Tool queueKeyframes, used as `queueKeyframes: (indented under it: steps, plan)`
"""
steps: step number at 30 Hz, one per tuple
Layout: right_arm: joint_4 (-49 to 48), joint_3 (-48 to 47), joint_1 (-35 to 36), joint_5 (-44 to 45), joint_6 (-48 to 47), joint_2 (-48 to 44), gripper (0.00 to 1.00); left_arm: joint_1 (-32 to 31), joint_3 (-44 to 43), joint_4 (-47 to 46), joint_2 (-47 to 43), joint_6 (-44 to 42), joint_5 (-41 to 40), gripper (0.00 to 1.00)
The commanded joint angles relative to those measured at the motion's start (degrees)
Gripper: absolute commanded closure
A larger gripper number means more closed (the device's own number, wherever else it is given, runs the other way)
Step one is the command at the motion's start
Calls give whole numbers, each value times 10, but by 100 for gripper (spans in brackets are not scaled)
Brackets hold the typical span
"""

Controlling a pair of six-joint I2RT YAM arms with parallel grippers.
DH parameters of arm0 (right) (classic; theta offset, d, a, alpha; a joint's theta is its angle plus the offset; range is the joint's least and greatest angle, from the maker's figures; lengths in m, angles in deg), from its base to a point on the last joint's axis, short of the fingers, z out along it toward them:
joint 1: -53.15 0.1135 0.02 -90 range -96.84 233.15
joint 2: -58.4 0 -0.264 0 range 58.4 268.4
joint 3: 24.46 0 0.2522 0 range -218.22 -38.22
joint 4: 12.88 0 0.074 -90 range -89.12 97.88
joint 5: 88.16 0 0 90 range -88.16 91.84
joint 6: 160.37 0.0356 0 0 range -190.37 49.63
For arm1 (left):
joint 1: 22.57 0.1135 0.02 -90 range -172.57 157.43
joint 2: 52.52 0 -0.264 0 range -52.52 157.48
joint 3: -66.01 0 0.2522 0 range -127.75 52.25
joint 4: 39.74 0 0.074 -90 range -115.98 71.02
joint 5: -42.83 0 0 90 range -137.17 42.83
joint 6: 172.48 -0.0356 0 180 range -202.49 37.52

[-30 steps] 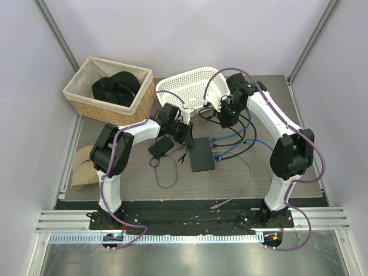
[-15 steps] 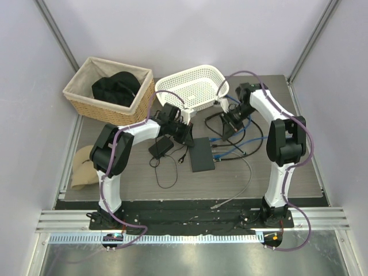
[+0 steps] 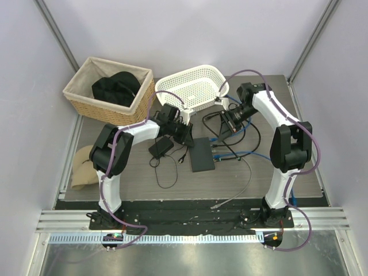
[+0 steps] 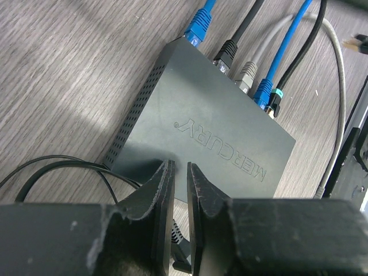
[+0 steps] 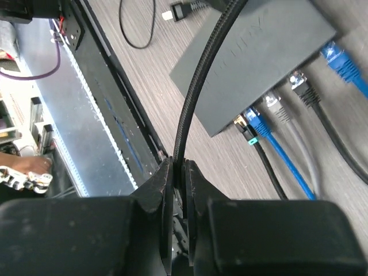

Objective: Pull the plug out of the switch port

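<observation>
Switch (image 3: 202,154): flat black box, front-centre of table (image 3: 132,178), blue, grey and black plugs (image 4: 248,72) along its right edge. Left hand (image 4: 180,167): unmoved, narrow gap, gripping nothing, at the switch's corner away from the sockets. Right hand (image 5: 178,167): beyond the socket edge, pinching black cable (image 5: 194,86); shifted toward the table's front since a second ago.

Bright, even light came from overhead. Just beyond the left gripper (image 4: 179,169) a pale sheen lay on the table (image 4: 63,69), and the switch (image 4: 213,132) cast a soft shadow. The right gripper (image 5: 179,172), like the left, looked blurred up close.
</observation>
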Motion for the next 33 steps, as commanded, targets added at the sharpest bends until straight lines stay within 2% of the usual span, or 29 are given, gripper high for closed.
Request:
queueKeyframes:
  steps: [1, 3, 4, 6, 8, 10, 11, 12, 14, 20, 21, 23, 24, 28, 30, 33]
  plan:
    - [99, -69, 7, -4, -54, -29, 99, 1, 21, 30, -2, -17, -26, 80]
    - [109, -124, 8, 41, -80, -19, 99, 1, 22, 30, -4, -20, -26, 80]
    - [109, -143, 8, 97, -122, -10, 99, 1, 24, 30, -5, -21, -26, 80]
    - [106, -190, 8, 153, -170, 0, 99, 1, 25, 30, -4, -22, -26, 80]
    - [71, -196, 4, 240, -250, 1, 99, 1, 26, 30, -3, -23, -25, 80]
    - [24, -155, -7, 294, -307, -10, 99, 1, 24, 30, -3, -23, -25, 80]
    - [-43, -130, -10, 350, -351, -25, 99, 0, 23, 30, -2, -24, -26, 80]
    - [-77, -76, -15, 373, -369, -32, 99, 1, 22, 30, -3, -25, -27, 80]
    - [-146, -31, -38, 410, -411, -27, 99, 1, 22, 30, -4, -26, -28, 80]
    - [-261, 10, -78, 455, -431, 9, 95, 0, 29, 35, -11, -38, -28, 80]
    - [-272, 21, -82, 459, -447, 6, 88, 0, 30, 36, -12, -40, -30, 80]
    - [-307, 61, -86, 466, -462, 2, 79, 0, 31, 38, -14, -45, -30, 80]
    - [-316, 74, -87, 471, -471, -2, 70, 0, 30, 40, -15, -47, -30, 80]
    - [-345, 104, -97, 465, -434, 0, 51, 0, 29, 44, -17, -50, -30, 79]
    - [-343, 88, -98, 451, -396, 3, 48, -1, 29, 45, -16, -52, -30, 79]
    - [-288, 18, -97, 374, -316, 2, 44, 0, 27, 52, -14, -59, -30, 79]
